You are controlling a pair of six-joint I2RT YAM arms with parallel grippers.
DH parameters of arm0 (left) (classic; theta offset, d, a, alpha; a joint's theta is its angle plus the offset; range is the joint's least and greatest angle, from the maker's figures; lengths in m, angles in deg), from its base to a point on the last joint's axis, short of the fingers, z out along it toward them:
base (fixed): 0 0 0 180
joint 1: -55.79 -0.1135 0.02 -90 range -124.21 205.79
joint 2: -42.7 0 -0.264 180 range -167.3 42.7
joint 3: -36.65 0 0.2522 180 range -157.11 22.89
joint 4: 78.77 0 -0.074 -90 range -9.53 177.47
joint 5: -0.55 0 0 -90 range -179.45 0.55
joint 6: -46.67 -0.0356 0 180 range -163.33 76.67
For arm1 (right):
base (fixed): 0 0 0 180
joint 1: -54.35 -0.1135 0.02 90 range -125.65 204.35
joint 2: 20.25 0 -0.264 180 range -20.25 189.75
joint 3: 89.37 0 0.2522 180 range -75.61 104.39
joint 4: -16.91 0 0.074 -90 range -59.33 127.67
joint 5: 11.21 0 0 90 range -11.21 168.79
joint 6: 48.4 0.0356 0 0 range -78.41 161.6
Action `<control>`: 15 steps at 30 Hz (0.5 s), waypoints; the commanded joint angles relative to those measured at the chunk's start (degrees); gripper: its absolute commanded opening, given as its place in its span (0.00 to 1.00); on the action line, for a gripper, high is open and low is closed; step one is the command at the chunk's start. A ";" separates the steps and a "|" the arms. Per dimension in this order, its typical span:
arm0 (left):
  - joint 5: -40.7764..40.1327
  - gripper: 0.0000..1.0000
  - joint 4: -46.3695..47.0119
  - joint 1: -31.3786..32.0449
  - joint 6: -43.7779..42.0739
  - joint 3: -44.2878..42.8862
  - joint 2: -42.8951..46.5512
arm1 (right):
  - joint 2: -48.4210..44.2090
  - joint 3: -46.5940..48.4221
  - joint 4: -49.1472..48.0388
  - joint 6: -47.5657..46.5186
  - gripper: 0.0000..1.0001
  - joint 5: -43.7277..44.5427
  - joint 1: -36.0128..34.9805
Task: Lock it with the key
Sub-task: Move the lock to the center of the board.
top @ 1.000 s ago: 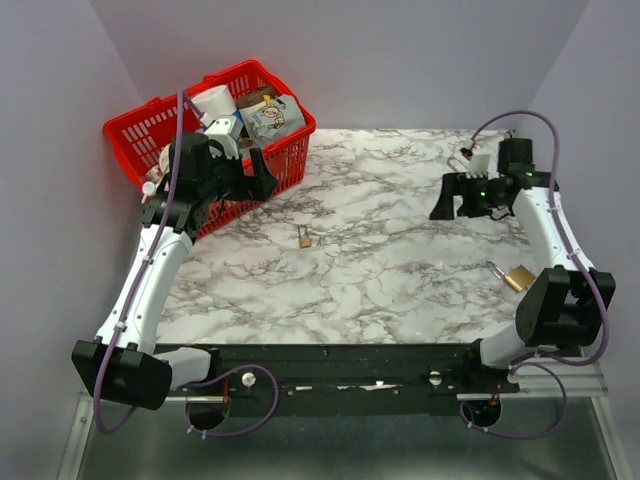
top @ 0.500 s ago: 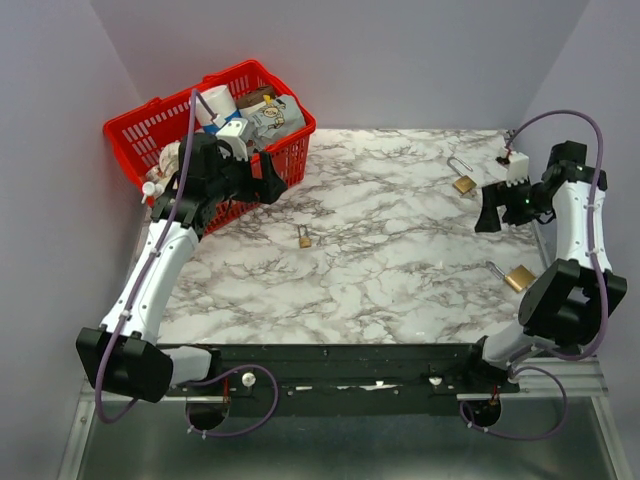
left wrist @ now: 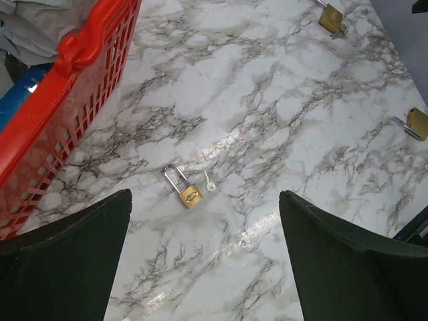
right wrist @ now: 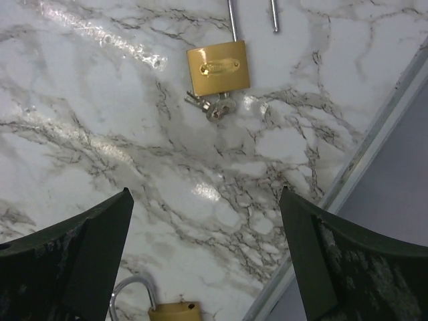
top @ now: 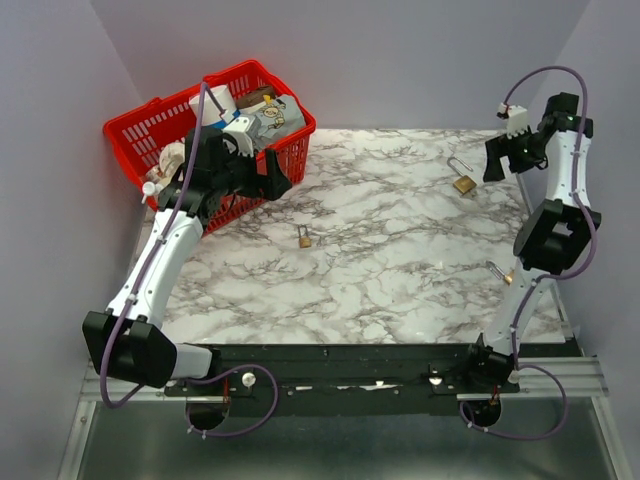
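Padlock [left wrist: 184, 188] and key [left wrist: 209, 180] are lying side by side on the marble table [top: 380, 270]. Left gripper [top: 270, 176] and right gripper [top: 493, 162] are hanging spread wide, grasping nothing.

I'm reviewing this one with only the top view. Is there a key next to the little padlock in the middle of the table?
Observer: Yes. The left wrist view shows a small key lying beside the middle padlock, not touching it.
Operator: And the far padlock on the right?
Observer: The right wrist view shows keys at the bottom of its body.
Operator: Is its shackle closed?
Observer: No, the free leg ends clear of the body.
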 commanded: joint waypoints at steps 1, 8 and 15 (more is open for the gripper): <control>0.74 0.99 -1.57 0.40 -1.40 -2.60 -1.25 | 4.49 3.52 -0.29 -2.61 1.00 4.29 -4.43; 0.30 0.99 -3.07 0.40 -1.93 -2.78 -1.34 | 10.11 3.60 -5.66 -1.57 1.00 7.27 -5.58; -0.40 0.99 -3.95 0.40 -2.54 -3.57 -1.86 | 14.16 3.52 -8.55 -2.09 1.00 10.43 -7.51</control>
